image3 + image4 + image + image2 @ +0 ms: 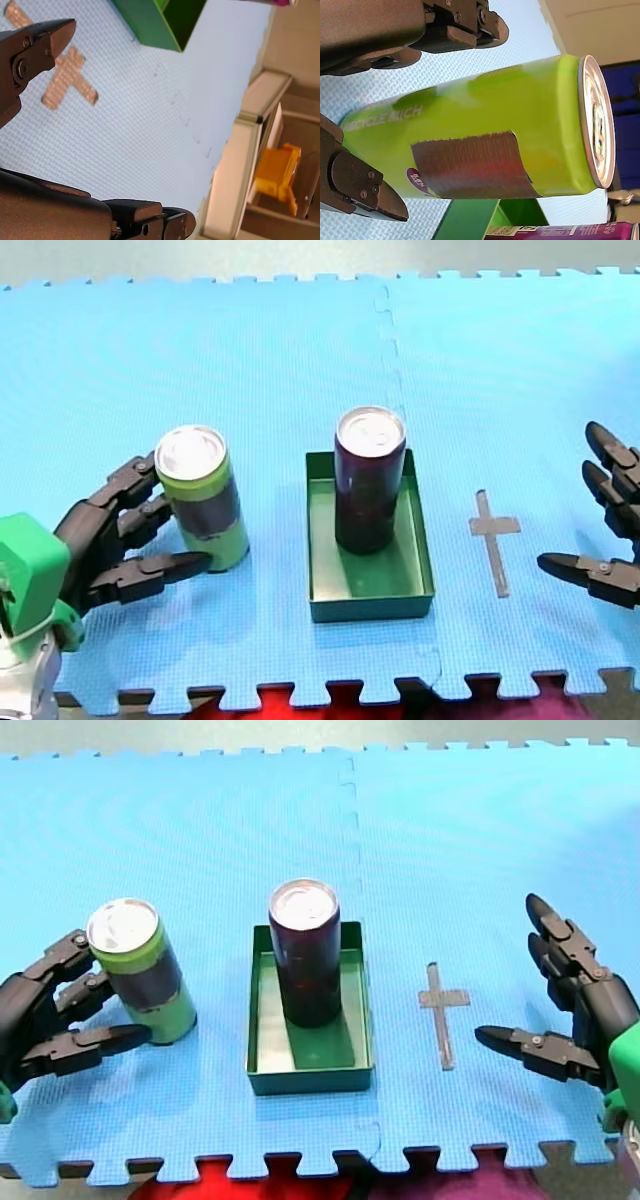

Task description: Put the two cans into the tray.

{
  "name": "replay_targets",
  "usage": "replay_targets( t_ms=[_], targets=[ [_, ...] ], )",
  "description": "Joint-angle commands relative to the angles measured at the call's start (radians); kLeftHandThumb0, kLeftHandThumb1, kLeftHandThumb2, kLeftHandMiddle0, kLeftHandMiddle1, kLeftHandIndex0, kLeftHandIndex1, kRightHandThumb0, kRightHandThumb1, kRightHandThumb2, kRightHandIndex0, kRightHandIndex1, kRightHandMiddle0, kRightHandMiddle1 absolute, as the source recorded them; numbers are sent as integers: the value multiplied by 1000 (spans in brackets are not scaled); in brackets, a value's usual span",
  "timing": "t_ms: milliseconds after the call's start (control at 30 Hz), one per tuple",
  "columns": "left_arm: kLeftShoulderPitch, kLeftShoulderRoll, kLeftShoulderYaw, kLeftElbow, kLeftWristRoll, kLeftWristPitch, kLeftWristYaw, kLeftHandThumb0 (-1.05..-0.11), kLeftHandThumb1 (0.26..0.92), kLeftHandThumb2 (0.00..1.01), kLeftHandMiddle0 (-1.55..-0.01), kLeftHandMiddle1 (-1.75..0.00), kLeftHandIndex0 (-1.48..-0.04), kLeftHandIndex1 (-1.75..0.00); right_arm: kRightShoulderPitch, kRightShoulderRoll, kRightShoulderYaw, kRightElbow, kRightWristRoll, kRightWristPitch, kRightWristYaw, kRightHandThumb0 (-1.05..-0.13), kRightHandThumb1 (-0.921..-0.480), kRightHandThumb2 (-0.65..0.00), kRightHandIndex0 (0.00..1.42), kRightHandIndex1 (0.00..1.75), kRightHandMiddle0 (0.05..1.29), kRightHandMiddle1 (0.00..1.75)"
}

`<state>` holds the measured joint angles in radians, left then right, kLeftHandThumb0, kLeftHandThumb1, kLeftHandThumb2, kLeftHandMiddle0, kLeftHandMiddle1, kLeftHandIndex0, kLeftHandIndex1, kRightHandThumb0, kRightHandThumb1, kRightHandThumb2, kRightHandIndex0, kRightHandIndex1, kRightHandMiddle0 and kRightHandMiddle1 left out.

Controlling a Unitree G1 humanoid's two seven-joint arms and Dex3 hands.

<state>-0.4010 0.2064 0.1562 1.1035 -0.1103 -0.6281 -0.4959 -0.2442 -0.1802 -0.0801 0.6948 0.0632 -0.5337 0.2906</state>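
A green can stands upright on the blue mat, left of the tray. My left hand is open around it, fingers at its left side and thumb low at its front. In the second wrist view the green can lies between these fingers, with a strip of mat showing between it and the upper fingers. A dark purple can stands upright in the back half of the green tray. My right hand is open at the far right, over bare mat.
A grey tape cross lies on the mat between the tray and my right hand. The mat's jagged front edge runs just below the tray. In the first wrist view a pale shelf with an orange object stands beyond the mat.
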Motion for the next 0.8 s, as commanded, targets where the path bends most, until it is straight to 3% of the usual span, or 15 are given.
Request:
replay_targets(
  t_ms=[0, 367, 767],
  targets=[
    [-9, -1, -1, 7, 4, -9, 6, -1048, 685, 6, -289, -12, -228, -9, 1, -5, -4, 2, 5, -8, 3, -730, -663, 0, 174, 2, 182, 2],
    [-34, -11, -16, 17, 28, -2, 36, -1048, 708, 12, -300, -15, -240, -10, 1, -8, -10, 5, 7, -3, 10, -724, -662, 0, 173, 1, 185, 1],
    [-40, -13, -34, -12, 40, 12, 39, -1048, 724, 13, -296, -9, -245, -7, 0, -4, -18, 12, 11, 0, -2, -723, -663, 0, 179, 2, 195, 3]
  ],
)
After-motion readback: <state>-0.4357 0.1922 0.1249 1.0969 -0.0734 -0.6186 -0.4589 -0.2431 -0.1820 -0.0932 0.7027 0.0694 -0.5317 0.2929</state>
